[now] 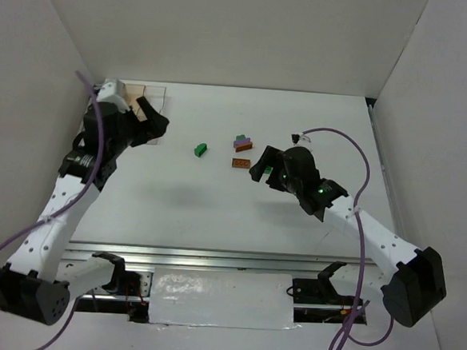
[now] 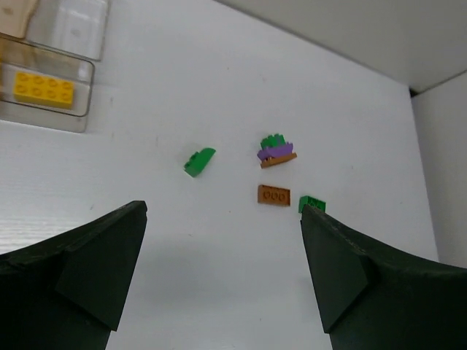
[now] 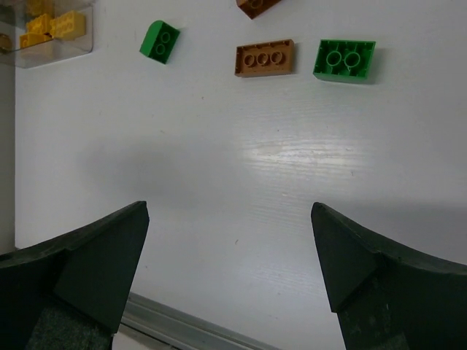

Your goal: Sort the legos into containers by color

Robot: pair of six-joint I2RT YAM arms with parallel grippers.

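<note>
The clear organizer tray (image 1: 154, 94) sits at the far left. One cell holds several yellow bricks (image 2: 43, 88), which also show in the right wrist view (image 3: 57, 26). Loose on the table are a green sloped brick (image 1: 201, 149) (image 2: 199, 162) (image 3: 160, 41), a green, purple and brown stack (image 1: 243, 143) (image 2: 276, 151), a flat brown brick (image 1: 240, 163) (image 2: 273, 195) (image 3: 265, 58) and a green square brick (image 2: 311, 203) (image 3: 345, 60). My left gripper (image 1: 152, 123) (image 2: 222, 213) is open and empty beside the tray. My right gripper (image 1: 260, 166) (image 3: 230, 210) is open and empty, just right of the brown brick.
White walls enclose the table on the left, back and right. A metal rail (image 1: 211, 260) runs along the near edge by the arm bases. A purple cable (image 1: 361, 164) loops over the right arm.
</note>
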